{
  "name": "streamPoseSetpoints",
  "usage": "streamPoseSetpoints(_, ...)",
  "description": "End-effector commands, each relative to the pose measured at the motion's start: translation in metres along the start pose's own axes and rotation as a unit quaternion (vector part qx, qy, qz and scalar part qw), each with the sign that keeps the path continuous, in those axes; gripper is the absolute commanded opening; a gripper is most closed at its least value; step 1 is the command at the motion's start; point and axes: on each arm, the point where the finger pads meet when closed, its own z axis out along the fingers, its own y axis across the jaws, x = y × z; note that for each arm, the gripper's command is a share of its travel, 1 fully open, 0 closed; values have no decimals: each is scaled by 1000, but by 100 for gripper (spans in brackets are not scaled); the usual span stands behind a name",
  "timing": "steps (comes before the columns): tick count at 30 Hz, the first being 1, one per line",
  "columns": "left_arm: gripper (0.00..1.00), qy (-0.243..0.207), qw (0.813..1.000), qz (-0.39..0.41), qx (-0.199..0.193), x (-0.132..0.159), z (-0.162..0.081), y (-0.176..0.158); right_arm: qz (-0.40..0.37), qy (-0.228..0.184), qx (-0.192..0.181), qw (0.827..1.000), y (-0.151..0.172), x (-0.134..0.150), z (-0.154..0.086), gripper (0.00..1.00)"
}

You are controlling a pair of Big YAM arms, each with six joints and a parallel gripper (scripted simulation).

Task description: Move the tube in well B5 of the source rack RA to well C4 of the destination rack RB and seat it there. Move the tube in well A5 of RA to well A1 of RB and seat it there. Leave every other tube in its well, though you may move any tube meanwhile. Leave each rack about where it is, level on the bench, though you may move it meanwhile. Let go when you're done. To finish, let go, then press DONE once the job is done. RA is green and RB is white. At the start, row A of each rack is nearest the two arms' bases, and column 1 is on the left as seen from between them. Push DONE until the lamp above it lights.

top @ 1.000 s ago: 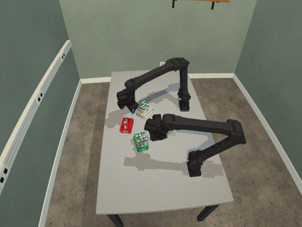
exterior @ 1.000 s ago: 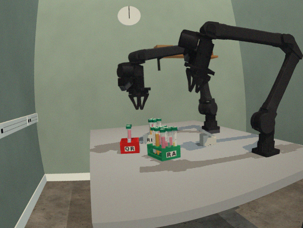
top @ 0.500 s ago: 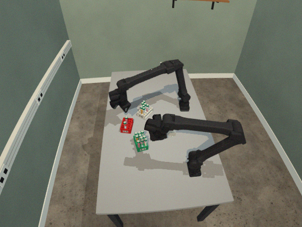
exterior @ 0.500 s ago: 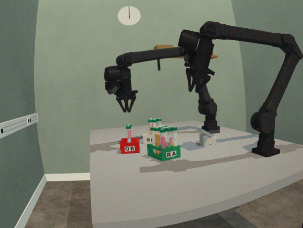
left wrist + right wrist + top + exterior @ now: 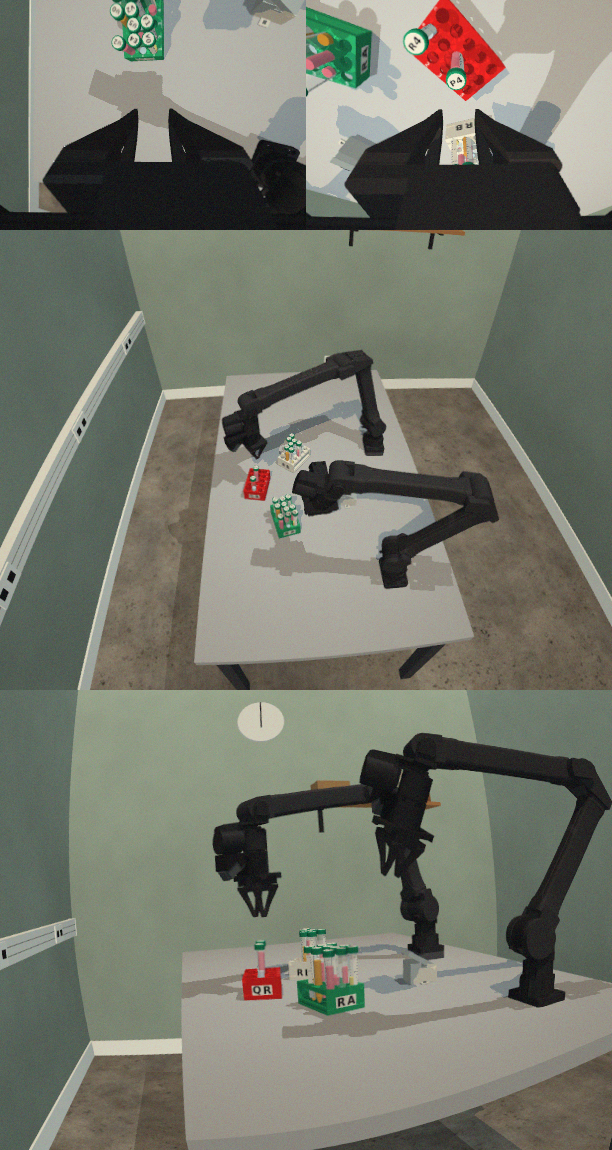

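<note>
Both tools part open, nothing held – left tool (image 5: 320,509) (image 5: 392,874) (image 5: 154,110) high on the base-edge side of RA (image 5: 288,533) (image 5: 325,1006) (image 5: 161,30) (image 5: 363,37), right tool (image 5: 257,455) (image 5: 259,915) (image 5: 459,110) up near the edge opposite the bases, by RB (image 5: 300,465) (image 5: 295,971) (image 5: 460,127). RA sits toward that same opposite edge, stocked; B5 and A5 look to be in it, caps unconfirmed. Likely step: line up the 1st pick – square over the B5 cap, fingers between neighbours, lift straight until the tube end clears, keep off A5
</note>
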Motion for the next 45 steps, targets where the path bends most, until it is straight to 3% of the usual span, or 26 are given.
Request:
streamPoseSetpoints(1,30,-7,1000,6,-16,-9,-12,9,-1,-27,6,1000,9,-4,-19,30)
streamPoseSetpoints(6,30,-7,1000,6,-16,-9,-12,9,-1,-30,7,1000,10,-7,-12,30)
streamPoseSetpoints(12,30,-7,1000,6,-16,-9,-12,9,-2,-5,2,1000,10,-7,26,30)
streamPoseSetpoints(14,30,-7,1000,6,-16,-9,-12,9,-2,-5,2,1000,10,-7,26,30)
streamPoseSetpoints(15,30,-7,1000,6,-16,-9,-12,9,-2,-35,8,999,7,-25,5,30)
streamPoseSetpoints(18,30,-7,1000,6,-16,-9,-12,9,-2,-5,2,1000,10,-7,34,30)
streamPoseSetpoints(25,30,-7,1000,6,-16,-9,-12,9,-2,-16,4,1000,9,-14,40,30)
streamPoseSetpoints(29,30,-7,1000,6,-16,-9,-12,9,-2,-5,2,1000,11,-7,57,30)
streamPoseSetpoints(31,30,-7,1000,6,-16,-9,-12,9,-2,-5,2,1000,11,-7,57,30)
streamPoseSetpoints(32,30,-7,1000,6,-16,-9,-12,9,-2,-34,8,999,7,-27,34,30)
streamPoseSetpoints(42,30,-7,1000,6,-16,-9,-12,9,-2,-34,8,999,7,-27,36,30)
streamPoseSetpoints(45,30,-7,1000,6,-16,-9,-12,9,-2,-20,5,1000,9,-18,48,30)
